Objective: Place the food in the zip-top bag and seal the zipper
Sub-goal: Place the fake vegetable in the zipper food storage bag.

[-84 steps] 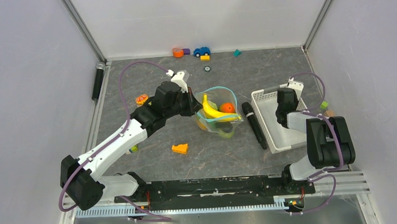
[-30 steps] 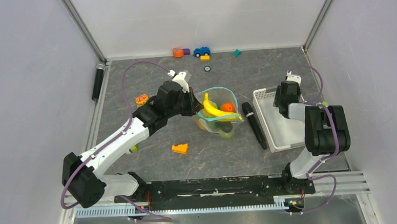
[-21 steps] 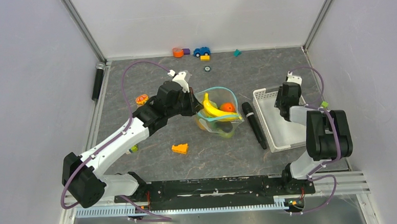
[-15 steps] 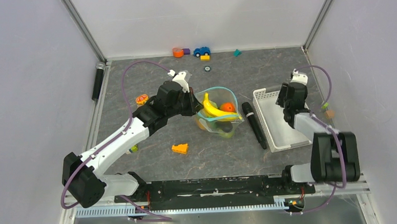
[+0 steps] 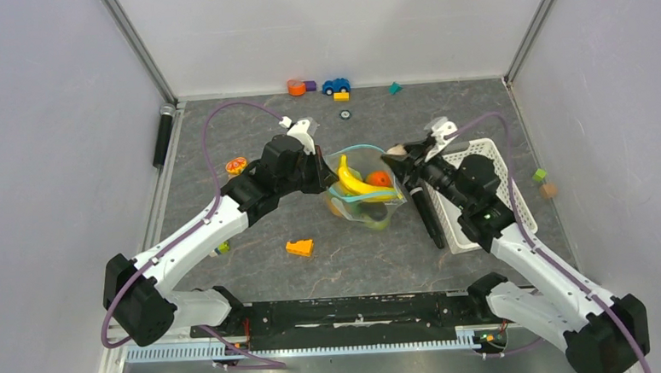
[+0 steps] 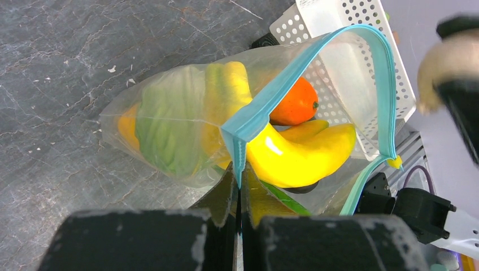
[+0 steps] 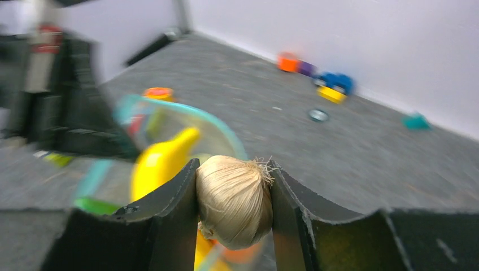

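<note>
The clear zip-top bag lies mid-table with its mouth held open; its teal zipper arches over the opening. Inside are a yellow banana, an orange fruit and green pieces. My left gripper is shut on the zipper's near end and also shows in the top view. My right gripper is shut on a pale beige garlic bulb and hovers at the bag's right rim, seen from above.
A white slotted basket stands right of the bag, a black microphone beside it. An orange stepped wedge lies in front. An orange slice lies left. Toy blocks and a car line the back wall.
My right arm has swung left from the white basket to the bag's open mouth, carrying the garlic bulb. The left arm and the bag have stayed in place.
</note>
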Robot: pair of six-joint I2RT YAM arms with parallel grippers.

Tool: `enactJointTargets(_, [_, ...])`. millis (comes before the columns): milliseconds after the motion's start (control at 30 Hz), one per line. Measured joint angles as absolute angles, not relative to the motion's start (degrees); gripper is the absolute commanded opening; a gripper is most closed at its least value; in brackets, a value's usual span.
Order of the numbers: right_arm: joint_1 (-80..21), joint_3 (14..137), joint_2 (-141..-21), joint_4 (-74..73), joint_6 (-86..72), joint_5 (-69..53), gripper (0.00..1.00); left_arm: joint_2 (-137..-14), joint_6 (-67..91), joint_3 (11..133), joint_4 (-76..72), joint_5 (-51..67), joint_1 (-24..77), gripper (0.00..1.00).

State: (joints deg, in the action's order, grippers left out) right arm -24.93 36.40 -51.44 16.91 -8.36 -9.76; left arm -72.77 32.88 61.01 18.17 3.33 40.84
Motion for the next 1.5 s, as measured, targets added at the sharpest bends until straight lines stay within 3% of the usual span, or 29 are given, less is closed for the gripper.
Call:
enactJointTargets(200, [-38.3,41.6,-56.8,18.0,-1.9,-18.4,0.22,-72.9,32.9,61.0,18.2,3.6,40.8,0.02])
enactJointTargets(433, [-43.2,46.3,-63.7,16.5,2.8,-14.2,0.31,-72.8,32.9,61.0,18.1,4.2,40.8,0.02])
enactJointTargets(633, [-44.2,48.5,-67.6,12.6,3.6,-1.5,0.55,-70.3,32.9,59.9,18.1,4.2,40.8,0.02])
enactJointTargets(900, [-45.5,47.8,-69.4,12.5,1.3,8.3,0.96,-68.2,32.9,58.8,17.5,2.7,40.8,0.02])
enactJointTargets(1233, [-48.3,41.1,-68.3,26.9,-4.7,1.1,0.98,-69.7,32.9,58.7,17.6,1.6,40.8,0.02])
enactJointTargets(1500, [-48.9,26.2,-54.8,39.9,-4.7,-4.5,0.98,-70.1,32.9,60.7,20.1,-1.5,40.8,0.02])
